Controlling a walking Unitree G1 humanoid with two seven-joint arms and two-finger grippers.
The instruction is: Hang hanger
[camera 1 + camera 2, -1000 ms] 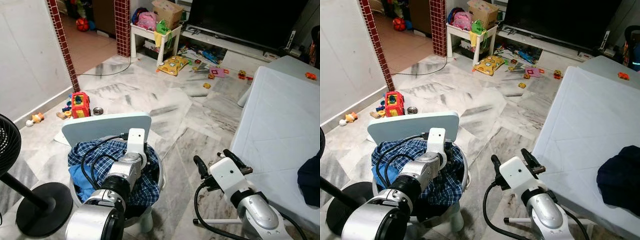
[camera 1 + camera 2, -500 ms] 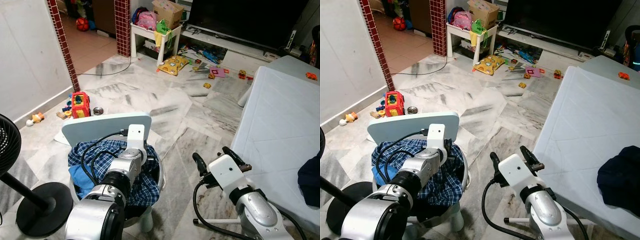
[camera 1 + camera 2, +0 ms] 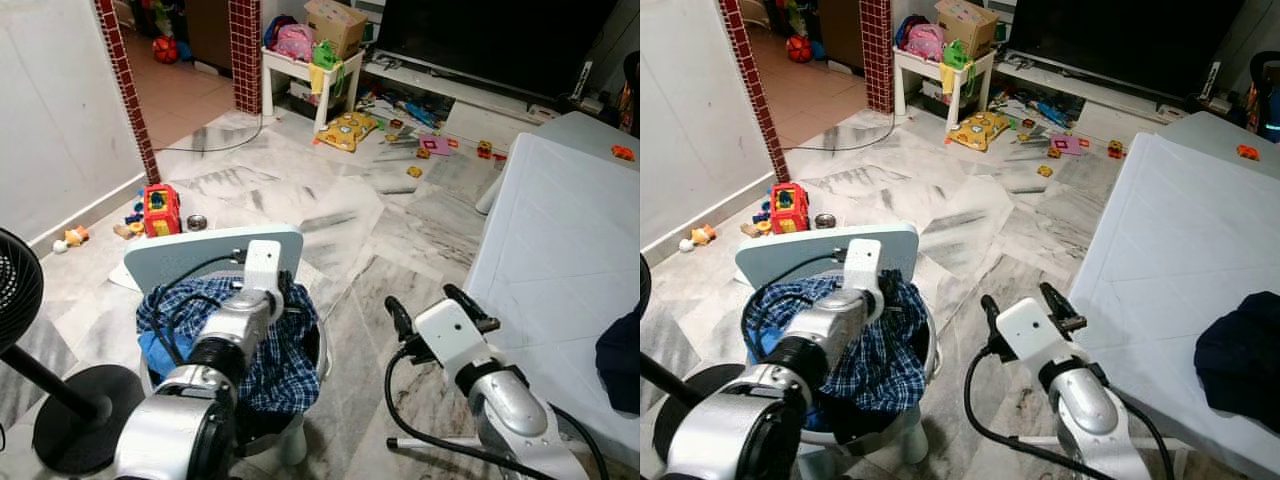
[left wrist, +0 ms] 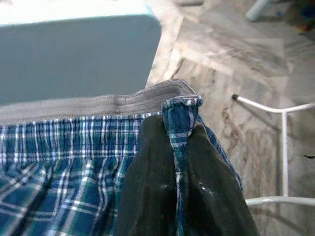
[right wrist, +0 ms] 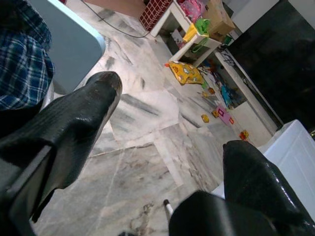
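Here, left tool (image 4: 179, 162) pinching plaid garment (image 4: 64, 162) in basket (image 3: 312, 372).

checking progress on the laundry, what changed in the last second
The left gripper, low in the basket before, has lifted toward the lid's edge with a fold of the blue plaid cloth pinched between its fingers. The right gripper stayed open beside the basket, and the dark garment stayed on the white surface.

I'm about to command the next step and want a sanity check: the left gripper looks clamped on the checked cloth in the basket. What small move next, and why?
Probably lift the left gripper straight up a little. Its fingers are shut on a fold of the checked cloth, which is bunched in the basket beside the open right gripper.
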